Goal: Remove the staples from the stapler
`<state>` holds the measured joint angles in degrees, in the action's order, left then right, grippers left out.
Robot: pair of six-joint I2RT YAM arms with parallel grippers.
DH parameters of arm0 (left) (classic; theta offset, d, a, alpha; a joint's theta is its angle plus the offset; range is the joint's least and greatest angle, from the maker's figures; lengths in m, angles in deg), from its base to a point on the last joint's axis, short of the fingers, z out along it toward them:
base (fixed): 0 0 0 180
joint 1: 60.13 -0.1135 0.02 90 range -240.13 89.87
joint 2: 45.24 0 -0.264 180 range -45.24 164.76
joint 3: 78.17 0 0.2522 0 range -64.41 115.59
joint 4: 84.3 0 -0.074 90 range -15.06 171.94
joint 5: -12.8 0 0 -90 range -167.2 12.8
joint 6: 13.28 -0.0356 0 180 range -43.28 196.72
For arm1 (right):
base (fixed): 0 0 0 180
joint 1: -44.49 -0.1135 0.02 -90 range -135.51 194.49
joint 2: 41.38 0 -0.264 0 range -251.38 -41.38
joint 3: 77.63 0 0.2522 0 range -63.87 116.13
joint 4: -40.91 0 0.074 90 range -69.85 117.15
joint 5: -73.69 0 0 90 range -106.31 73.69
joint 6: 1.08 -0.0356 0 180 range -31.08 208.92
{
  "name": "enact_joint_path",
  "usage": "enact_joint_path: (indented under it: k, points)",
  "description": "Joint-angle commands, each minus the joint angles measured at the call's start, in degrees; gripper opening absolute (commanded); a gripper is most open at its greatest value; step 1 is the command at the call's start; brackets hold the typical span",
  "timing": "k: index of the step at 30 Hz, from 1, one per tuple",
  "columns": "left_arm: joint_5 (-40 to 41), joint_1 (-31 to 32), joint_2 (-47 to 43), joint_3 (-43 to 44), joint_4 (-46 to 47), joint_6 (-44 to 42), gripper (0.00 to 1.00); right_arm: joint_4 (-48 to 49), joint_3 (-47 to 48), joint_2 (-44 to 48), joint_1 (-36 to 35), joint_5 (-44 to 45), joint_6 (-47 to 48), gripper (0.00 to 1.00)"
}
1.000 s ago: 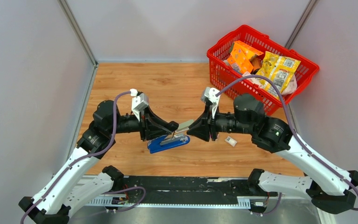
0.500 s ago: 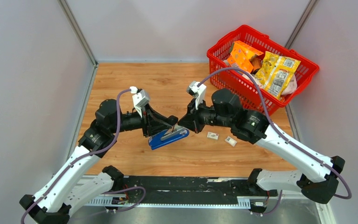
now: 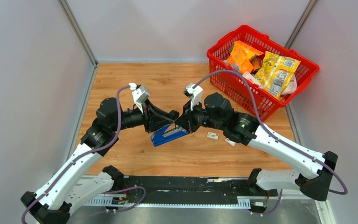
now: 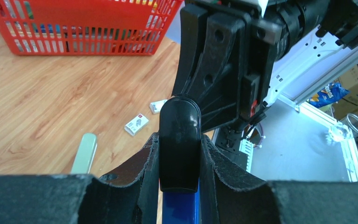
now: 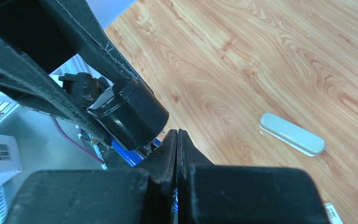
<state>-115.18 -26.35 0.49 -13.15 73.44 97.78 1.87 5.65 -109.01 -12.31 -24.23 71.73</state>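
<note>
The stapler (image 3: 170,135) is blue with a black top. My left gripper (image 3: 164,122) is shut on it. In the left wrist view my fingers (image 4: 147,161) clamp both sides of the stapler (image 4: 180,140) at its black top. My right gripper (image 3: 182,125) is at the stapler's right end. In the right wrist view its jaws (image 5: 177,135) are pressed flat together, tips beside the stapler's black end (image 5: 135,116). No staples show in any view.
A pale grey-green oblong piece (image 5: 292,134) lies on the wooden table, also in the left wrist view (image 4: 85,153). Two small white boxes (image 3: 212,136) (image 3: 230,142) lie right of the stapler. A red basket (image 3: 223,70) of snack packs stands at the back right.
My right arm has swung left and drawn in close to the stapler, uncovering a white box. My left gripper has shifted the stapler slightly toward the back. The pale piece no longer shows from above.
</note>
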Motion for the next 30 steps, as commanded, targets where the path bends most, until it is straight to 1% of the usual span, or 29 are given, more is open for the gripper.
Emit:
enact_joint_path:
  k: [1,7,8,13,17,18,22,30]
  points:
    - [2.0,0.3,0.3,0.9,8.1,2.7,0.0,3.6,-1.1,-0.9,-1.6,4.4,-1.2,0.0]
    - [6.5,0.4,0.0,0.4,8.2,2.8,0.0,4.8,-4.2,-0.7,-3.2,7.8,-2.2,0.0]
    - [7.2,0.4,-0.2,0.3,8.2,2.8,0.0,5.1,-5.0,-0.6,-3.3,10.2,-2.6,0.0]
    - [11.8,0.4,-0.6,-0.1,8.2,3.5,0.0,6.4,-7.6,-0.7,-4.2,12.3,-3.9,0.0]
    - [13.9,0.4,-0.7,-0.4,8.2,4.4,0.0,6.9,-8.6,-1.1,-4.9,13.2,-4.3,0.0]
    - [14.6,0.5,-0.7,-0.4,9.7,4.7,0.0,7.3,-8.9,-1.3,-5.2,13.4,-4.6,0.0]
    - [16.2,0.4,-0.6,-0.7,10.8,5.7,0.0,9.5,-10.4,-2.0,-5.9,12.8,-5.8,0.0]
    - [17.2,0.4,-0.6,-0.6,12.5,6.9,0.0,11.8,-11.5,-4.2,-7.0,13.7,-6.8,0.0]
